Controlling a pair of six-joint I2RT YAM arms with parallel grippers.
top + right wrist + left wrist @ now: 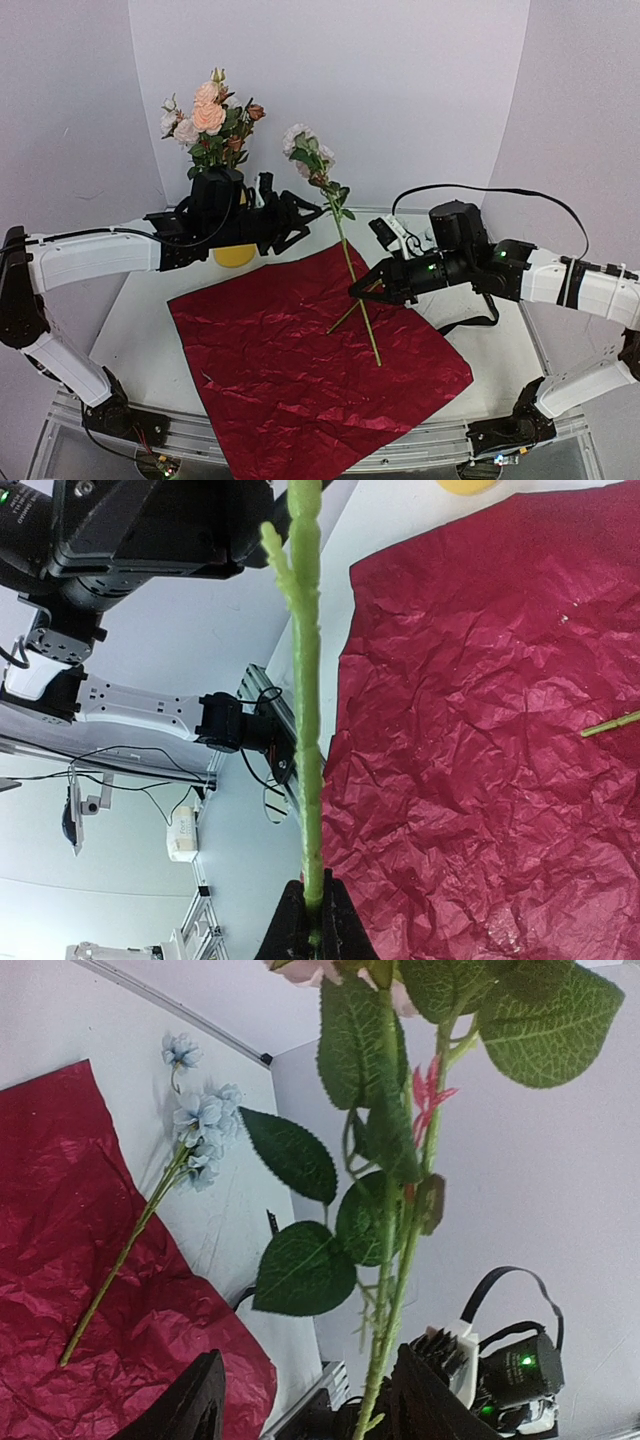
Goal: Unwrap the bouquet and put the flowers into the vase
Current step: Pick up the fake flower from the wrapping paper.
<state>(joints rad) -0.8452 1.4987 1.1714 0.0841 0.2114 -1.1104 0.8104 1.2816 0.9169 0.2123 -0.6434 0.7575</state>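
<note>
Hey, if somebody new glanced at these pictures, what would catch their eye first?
The crinkled dark red wrapping paper lies spread flat across the middle of the table. Above it the right fingers pinch a tall white-bloomed flower upright by its stem, the left fingers standing open just short of its leafy part. Behind the left arm, the yellow vase holds peach and white blooms.

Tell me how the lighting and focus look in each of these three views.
Top external: soft, even light, sharp throughout, only faint shadows by the wrapping paper. Left wrist: leaves crisp, the dark fingers at the bottom slightly soft. Right wrist: flower stem a bit soft up close, paper crinkles sharp with mild sheen.
</note>
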